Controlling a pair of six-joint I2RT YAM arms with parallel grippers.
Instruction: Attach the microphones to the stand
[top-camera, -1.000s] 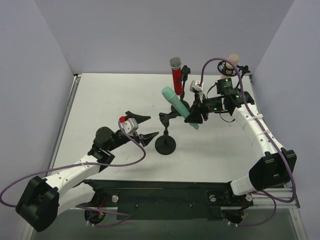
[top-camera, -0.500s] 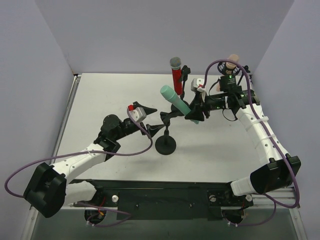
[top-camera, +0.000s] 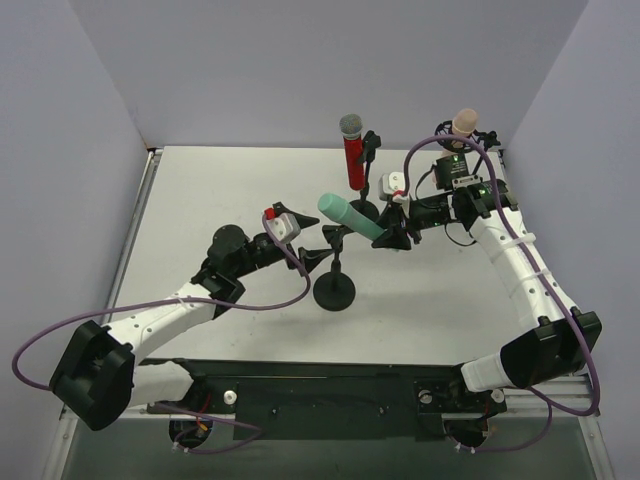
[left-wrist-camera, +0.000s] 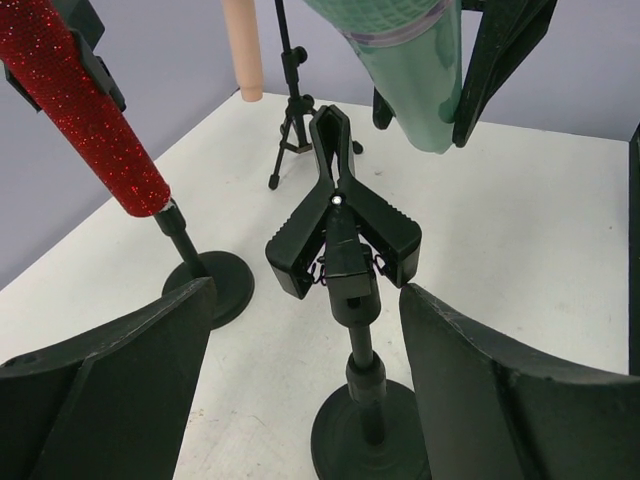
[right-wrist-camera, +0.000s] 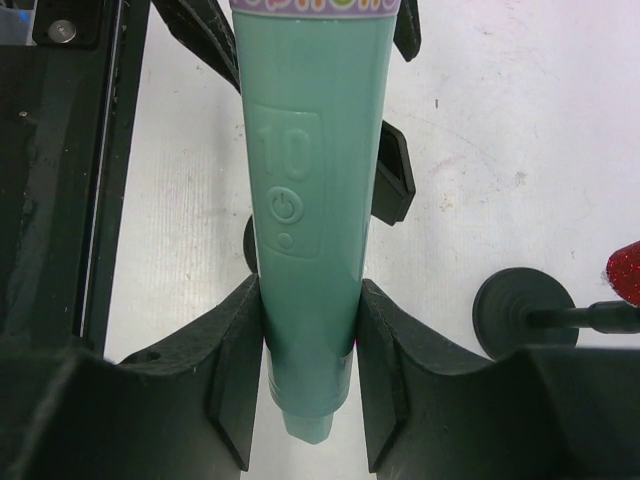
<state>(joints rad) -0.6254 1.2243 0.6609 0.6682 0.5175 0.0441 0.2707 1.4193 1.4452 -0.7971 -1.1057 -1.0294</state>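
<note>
R gripper holds mint mic, over clip

Right gripper holds mint microphone near the stand.

Microphones: three are counted, namely one glittery red microphone, one peach-pink microphone and one mint green microphone. Stands: three are counted. Two are on round bases, listed as the clip stand and the red microphone's stand, and one is a tripod stand. Robot arms: two are recorded, the left arm and the right arm. Grippers: two are recorded, the left gripper and the right gripper.
</note>
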